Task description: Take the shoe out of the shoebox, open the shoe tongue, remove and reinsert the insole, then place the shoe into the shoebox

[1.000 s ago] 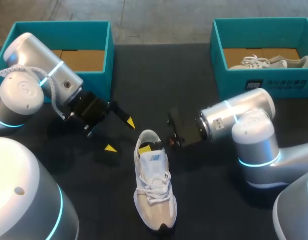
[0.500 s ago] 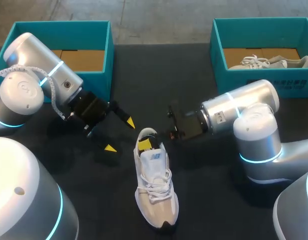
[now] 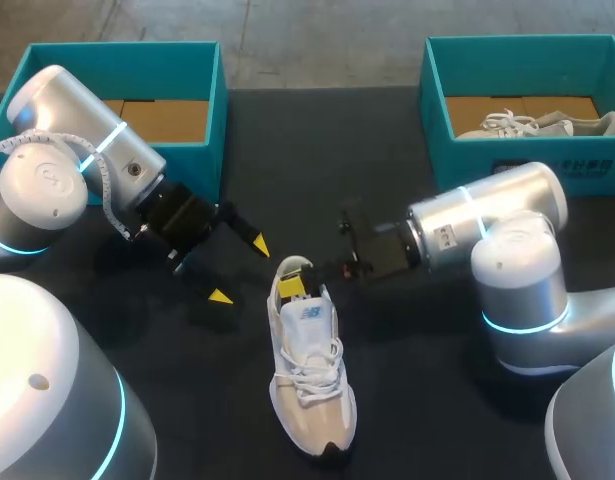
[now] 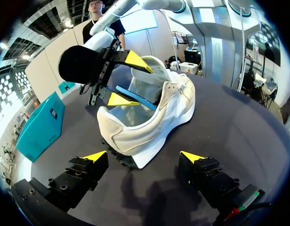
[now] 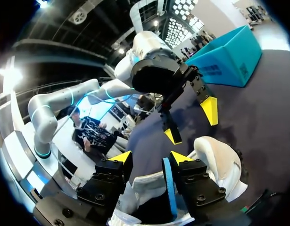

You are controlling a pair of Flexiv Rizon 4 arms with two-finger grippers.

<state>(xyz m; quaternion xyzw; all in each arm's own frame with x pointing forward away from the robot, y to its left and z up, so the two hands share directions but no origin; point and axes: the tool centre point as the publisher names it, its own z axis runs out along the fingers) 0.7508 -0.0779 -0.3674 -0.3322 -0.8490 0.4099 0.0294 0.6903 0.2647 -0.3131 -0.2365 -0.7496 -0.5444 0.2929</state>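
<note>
Although already out of the teal shoebox (image 3: pixel 127 70) and resting sole-down on the black table, shows an insole only partly pulled up: talking about the shoe (image 3: pixel 309 370). Looks like the insole-removal step. Finds the right gripper (image 5: pixel 150 157) at the shoe's heel opening, fingers parted, one yellow tip down inside the collar. Has the blue insole (image 4: pixel 135 96) lying against that finger, not pinched from both sides, so gripping nothing. Leaves the left gripper (image 3: pixel 236 267) spread wide and empty just beside the shoe's heel. Next, at a guess: calls for closing on that thin blue edge and peeling it the rest of the way out. Cream mesh upper, padded collar, white laces, chunky foam sole. Thin, bendy insole, likely to curl.
</note>
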